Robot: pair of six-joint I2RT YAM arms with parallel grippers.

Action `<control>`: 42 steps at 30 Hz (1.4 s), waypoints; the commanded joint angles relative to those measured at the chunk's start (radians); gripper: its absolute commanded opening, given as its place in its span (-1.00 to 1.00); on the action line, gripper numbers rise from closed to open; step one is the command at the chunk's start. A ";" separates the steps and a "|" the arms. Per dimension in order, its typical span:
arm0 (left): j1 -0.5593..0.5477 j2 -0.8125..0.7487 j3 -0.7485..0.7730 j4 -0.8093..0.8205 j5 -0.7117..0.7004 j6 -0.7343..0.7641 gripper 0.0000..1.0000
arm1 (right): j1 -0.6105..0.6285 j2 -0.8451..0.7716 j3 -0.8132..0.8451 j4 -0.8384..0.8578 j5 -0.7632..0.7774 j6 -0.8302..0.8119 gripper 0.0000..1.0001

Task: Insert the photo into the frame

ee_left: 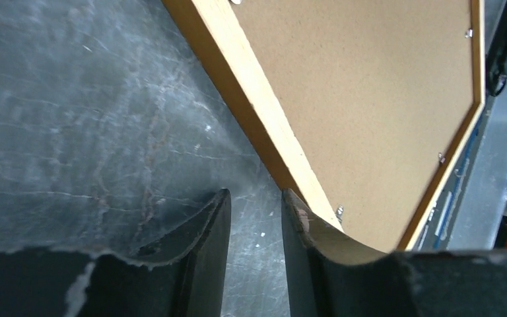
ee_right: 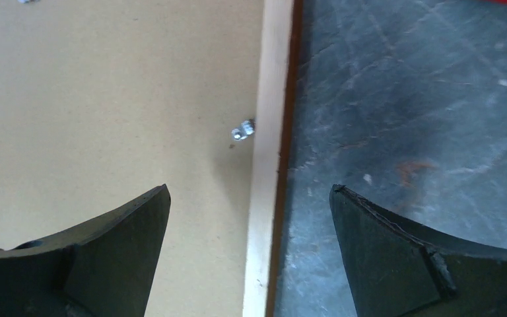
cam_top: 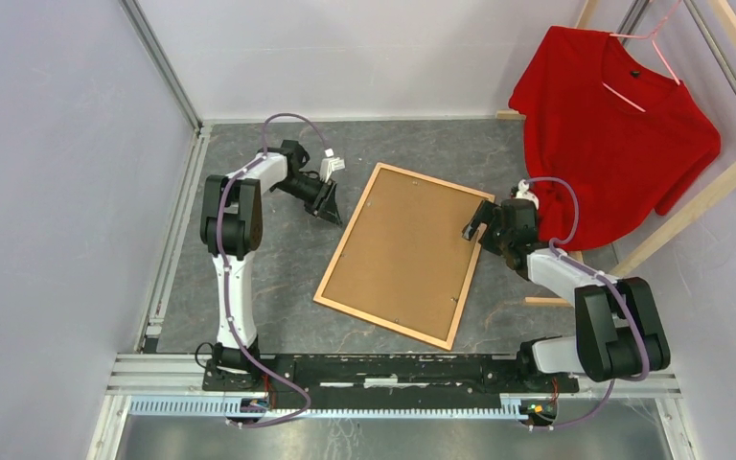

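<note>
where the photo is: unseen, perhaps under the backing board.
frame: face down on the table, board inside.
right gripper: jaws wide, straddling its right rail.
left gripper: narrow empty gap, beside the left rail.
step: likely gripping the frame next.

The left arm rises along the left of the picture and bends rightward. Its left gripper angles downward, with only a narrow gap between the fingers. The right arm reaches up-left from the lower right, and the right gripper is spread wide.
</note>
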State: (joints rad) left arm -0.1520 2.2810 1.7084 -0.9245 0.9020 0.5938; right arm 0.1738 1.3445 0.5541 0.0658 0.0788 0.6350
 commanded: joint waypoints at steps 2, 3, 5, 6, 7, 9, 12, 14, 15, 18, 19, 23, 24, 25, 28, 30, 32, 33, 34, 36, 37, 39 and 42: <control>0.000 -0.024 -0.059 0.024 0.050 -0.018 -0.22 | -0.002 0.082 0.036 0.145 -0.156 0.040 0.96; 0.000 -0.029 -0.071 0.024 0.052 -0.012 -0.25 | -0.001 0.104 0.038 0.171 -0.186 0.051 0.96; 0.000 -0.041 -0.101 0.024 0.051 0.003 -0.29 | 0.009 0.136 0.055 0.206 -0.217 0.070 0.96; 0.000 -0.052 -0.119 0.025 0.047 0.013 -0.31 | 0.023 0.154 0.073 0.212 -0.227 0.071 0.96; 0.000 -0.064 -0.140 0.024 0.042 0.024 -0.33 | 0.040 0.169 0.100 0.208 -0.233 0.069 0.96; 0.000 -0.090 -0.187 0.013 0.030 0.067 -0.35 | 0.076 0.214 0.161 0.191 -0.249 0.061 0.96; 0.000 -0.119 -0.228 -0.061 0.025 0.159 -0.40 | 0.123 0.278 0.253 0.159 -0.259 0.047 0.96; 0.002 -0.143 -0.260 -0.118 0.026 0.218 -0.43 | 0.145 0.304 0.296 0.140 -0.256 0.042 0.96; 0.002 -0.156 -0.282 -0.150 0.028 0.255 -0.44 | 0.154 0.310 0.308 0.135 -0.250 0.042 0.97; 0.003 -0.201 -0.349 -0.257 0.028 0.403 -0.44 | 0.163 0.325 0.334 0.106 -0.234 0.036 0.96; 0.008 -0.215 -0.370 -0.275 0.026 0.429 -0.44 | 0.164 0.329 0.338 0.093 -0.232 0.032 0.96; 0.063 -0.239 -0.404 -0.336 0.029 0.492 -0.35 | 0.163 0.332 0.370 0.019 -0.165 -0.003 0.96; 0.087 -0.237 -0.395 -0.349 0.036 0.494 -0.27 | 0.163 0.323 0.379 0.003 -0.142 -0.014 0.96; 0.116 -0.230 -0.381 -0.362 0.050 0.493 -0.19 | 0.163 0.308 0.382 -0.004 -0.114 -0.020 0.96; 0.201 -0.198 -0.326 -0.353 0.105 0.432 0.01 | 0.174 0.246 0.374 0.022 -0.055 -0.020 0.94; 0.224 -0.174 -0.296 -0.308 0.129 0.353 0.04 | 0.203 0.223 0.382 0.043 -0.040 -0.020 0.90; 0.224 -0.158 -0.293 -0.244 0.150 0.265 0.04 | 0.244 0.220 0.404 0.054 -0.040 -0.018 0.86; 0.223 -0.152 -0.293 -0.214 0.163 0.229 0.04 | 0.263 0.224 0.412 0.069 -0.050 -0.015 0.84; 0.219 -0.145 -0.291 -0.193 0.172 0.202 0.03 | 0.285 0.235 0.420 0.089 -0.067 -0.007 0.83; 0.213 -0.130 -0.283 -0.161 0.179 0.154 0.01 | 0.325 0.273 0.437 0.140 -0.124 0.024 0.79; 0.211 -0.121 -0.277 -0.156 0.184 0.140 -0.01 | 0.346 0.301 0.451 0.157 -0.147 0.036 0.77; 0.209 -0.104 -0.262 -0.152 0.198 0.120 -0.04 | 0.390 0.361 0.484 0.190 -0.183 0.060 0.71; 0.203 -0.087 -0.254 -0.125 0.191 0.074 -0.11 | 0.451 0.460 0.549 0.232 -0.226 0.093 0.65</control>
State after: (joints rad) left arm 0.0578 2.1757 1.4162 -1.1080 1.0481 0.7780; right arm 0.5659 1.6970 1.0260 0.2054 -0.0696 0.6743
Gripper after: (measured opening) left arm 0.465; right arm 0.840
